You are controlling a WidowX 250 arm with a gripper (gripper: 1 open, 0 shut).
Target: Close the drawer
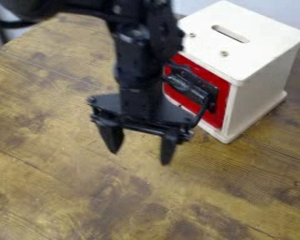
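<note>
Gripper Apart, Drawer at Cabinet's Left Face

The gripper (142,153) hangs above the wooden table (65,183), its fingers spread apart. Behind it, the red drawer front (213,119) lies in the left face of the cream-white cabinet (249,58), toward the far right. The arm (142,61) partly hides it.

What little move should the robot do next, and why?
Maybe lift the end effector up and away. The red drawer front looks flush with the white cabinet, so the drawer seems closed already, and the fingers hang open in front of it, seemingly holding nothing.
</note>
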